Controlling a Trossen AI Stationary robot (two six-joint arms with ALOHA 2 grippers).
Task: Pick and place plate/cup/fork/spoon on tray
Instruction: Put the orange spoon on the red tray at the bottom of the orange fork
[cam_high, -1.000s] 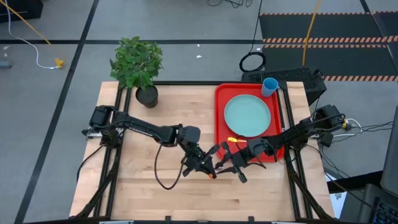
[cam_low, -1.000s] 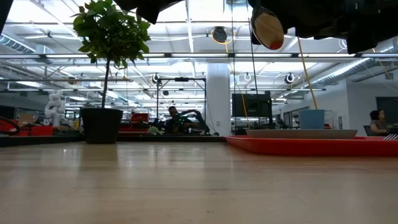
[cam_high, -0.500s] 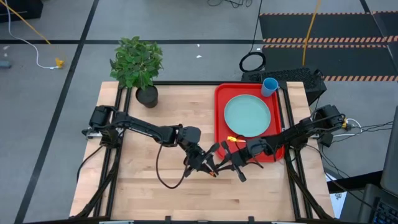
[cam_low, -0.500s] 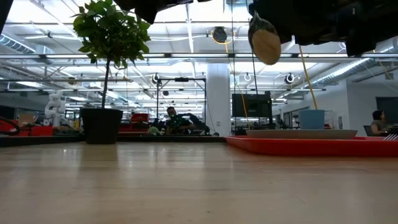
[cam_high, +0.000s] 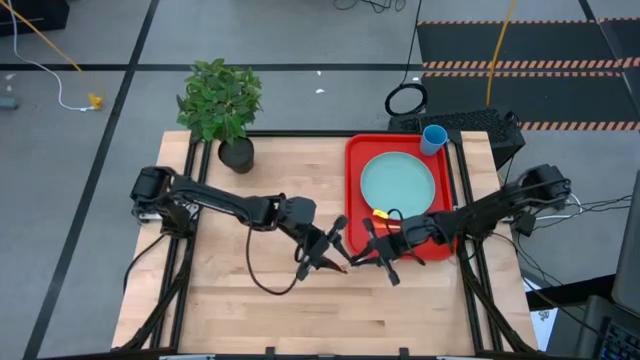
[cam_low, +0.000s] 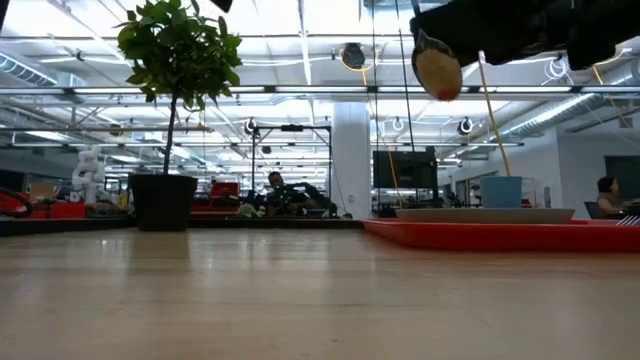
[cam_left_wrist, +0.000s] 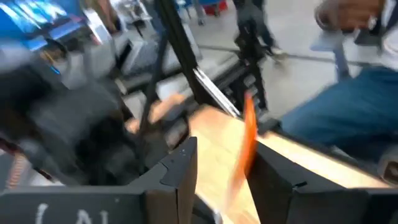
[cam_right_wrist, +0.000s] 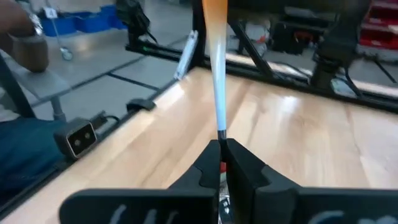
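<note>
Midair handover beside the tray (cam_high: 352, 190), off its long rim on the side away from the cup (cam_high: 433, 138), toward the corner farthest from that cup. Spoon (cam_right_wrist: 217, 74) up in the air there, well clear of the worktop (cam_high: 250, 300), not yet over the red surface.

Right pincer (cam_right_wrist: 222, 149) clenched on the spoon's silver neck, orange handle pointing straight away from it toward the other arm. Left pincer (cam_left_wrist: 230, 152) released, fingers spread either side of the orange handle and, as far as can be told, not touching it.

Long axis running from one pincer to the other, roughly along the tray's short edge. Rounded bowl seen in the low view hanging at the right arm's end, on the tray side.

Probably next: back the left pincer off along the handle, then swing the spoon across the rim with the right arm, the nearer of the two to the tray. Free room likely beside the fork (cam_high: 380, 213), in the strip between the plate (cam_high: 398, 185) and the tray's rim at the end away from the cup.
</note>
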